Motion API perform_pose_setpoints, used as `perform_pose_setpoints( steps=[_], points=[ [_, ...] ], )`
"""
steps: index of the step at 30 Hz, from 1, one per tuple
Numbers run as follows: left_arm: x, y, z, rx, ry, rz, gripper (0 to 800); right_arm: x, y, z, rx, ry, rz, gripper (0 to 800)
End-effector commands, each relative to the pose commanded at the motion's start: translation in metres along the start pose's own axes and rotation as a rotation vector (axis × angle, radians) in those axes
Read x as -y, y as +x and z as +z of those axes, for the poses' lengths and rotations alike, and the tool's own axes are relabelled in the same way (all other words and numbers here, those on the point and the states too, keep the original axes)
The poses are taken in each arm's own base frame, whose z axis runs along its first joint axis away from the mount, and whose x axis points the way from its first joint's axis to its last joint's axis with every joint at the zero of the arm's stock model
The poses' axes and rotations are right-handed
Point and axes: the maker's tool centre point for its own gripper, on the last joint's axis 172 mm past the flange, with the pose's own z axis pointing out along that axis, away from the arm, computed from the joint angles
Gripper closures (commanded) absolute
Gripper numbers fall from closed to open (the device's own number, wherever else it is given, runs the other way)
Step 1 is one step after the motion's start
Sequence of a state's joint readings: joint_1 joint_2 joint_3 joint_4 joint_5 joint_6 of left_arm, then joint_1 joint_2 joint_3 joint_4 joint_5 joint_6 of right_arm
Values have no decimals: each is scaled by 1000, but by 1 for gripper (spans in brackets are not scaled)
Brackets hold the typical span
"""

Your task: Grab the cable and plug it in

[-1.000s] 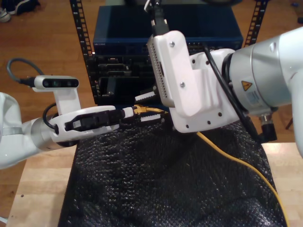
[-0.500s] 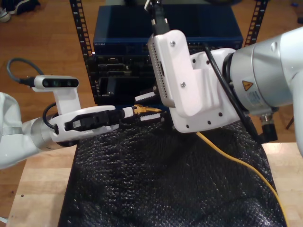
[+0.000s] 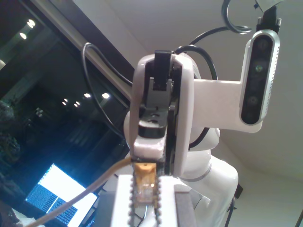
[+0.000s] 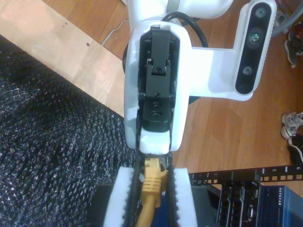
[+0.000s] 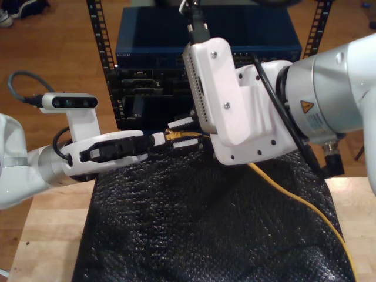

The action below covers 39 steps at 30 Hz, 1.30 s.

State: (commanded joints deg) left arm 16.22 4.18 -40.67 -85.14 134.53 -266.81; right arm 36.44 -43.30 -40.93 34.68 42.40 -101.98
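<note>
My first end effector (image 3: 145, 191) clenches the plug of the cable (image 5: 294, 201) at the exterior view's centre; my second end effector (image 4: 152, 189) flanks it, grip indeterminable.

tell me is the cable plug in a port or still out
Out: the cable plug sits between the two grippers' fingers over the black mat, short of the rack.

We see a wooden floor (image 5: 53, 53) of warm brown boards behind the light wooden table (image 5: 47, 235). A black textured mat (image 5: 200, 229) covers the middle of the table. Behind it stands a dark equipment rack (image 5: 147, 76) with a blue unit (image 5: 158, 32) on top. A shoe (image 5: 6, 17) lies at the exterior view's upper left corner.
</note>
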Motion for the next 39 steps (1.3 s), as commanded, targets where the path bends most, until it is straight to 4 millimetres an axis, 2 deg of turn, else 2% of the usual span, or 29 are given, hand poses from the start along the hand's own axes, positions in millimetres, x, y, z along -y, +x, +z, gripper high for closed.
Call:
perform_pose_setpoints(
  steps=[5,14,15,16,18,19,21,23,25,29,34,39],
  points=[
    [0,0,0,2,-1,0,769,1,0,0,0,1,2,751],
    [0,0,1,3,-1,1,760,2,-1,1,1,4,6,796],
    [-1,1,1,4,-4,2,721,2,-1,1,0,4,8,798],
    [-1,1,1,4,-4,2,646,2,-1,1,1,4,6,798],
    [-2,1,1,4,-7,5,413,2,-1,1,1,4,6,798],
    [-3,2,1,5,-10,7,355,2,-1,1,1,4,6,798],
    [-3,2,1,5,-11,9,333,3,-1,1,0,5,5,798],
    [-3,2,1,5,-11,9,264,3,0,1,-1,5,7,798],
    [-3,2,1,5,-9,11,252,3,0,1,-1,5,7,798],
    [-4,4,1,5,-7,17,99,3,-1,2,-1,5,11,798],
    [-4,7,-2,7,8,25,48,1,-5,4,5,6,58,799],
    [-11,33,-15,44,55,107,22,-7,-12,8,19,9,109,799]
  ],
)
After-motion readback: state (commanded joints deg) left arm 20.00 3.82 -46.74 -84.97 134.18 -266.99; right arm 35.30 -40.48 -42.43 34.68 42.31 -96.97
